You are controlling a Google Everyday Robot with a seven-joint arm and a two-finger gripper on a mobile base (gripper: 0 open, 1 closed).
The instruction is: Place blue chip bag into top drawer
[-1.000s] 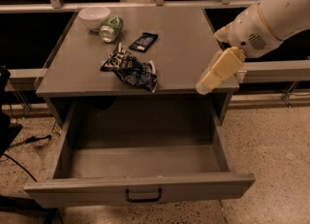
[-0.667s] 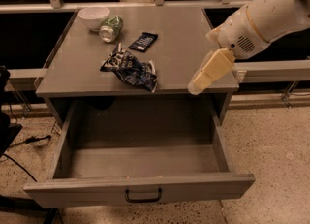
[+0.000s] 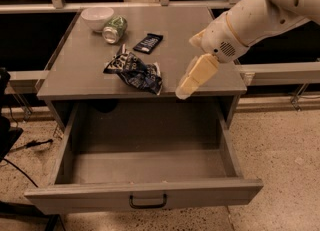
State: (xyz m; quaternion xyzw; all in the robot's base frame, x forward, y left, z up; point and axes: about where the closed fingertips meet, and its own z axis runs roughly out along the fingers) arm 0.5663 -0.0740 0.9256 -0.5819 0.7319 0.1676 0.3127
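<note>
The blue chip bag, crumpled dark navy foil with white lettering, lies on the grey cabinet top near its front edge. The top drawer below is pulled fully out and holds nothing; its black handle sits at the centre of the front. My gripper, with pale yellowish fingers, hangs from the white arm over the front right of the cabinet top, just right of the bag and not touching it.
A white bowl and a green can on its side sit at the back left of the top. A small dark bar wrapper lies behind the bag. Dark cables trail on the speckled floor at left.
The arm and gripper have moved left across the cabinet top, closer to the blue chip bag. The bag, the other objects and the drawer have not moved.
</note>
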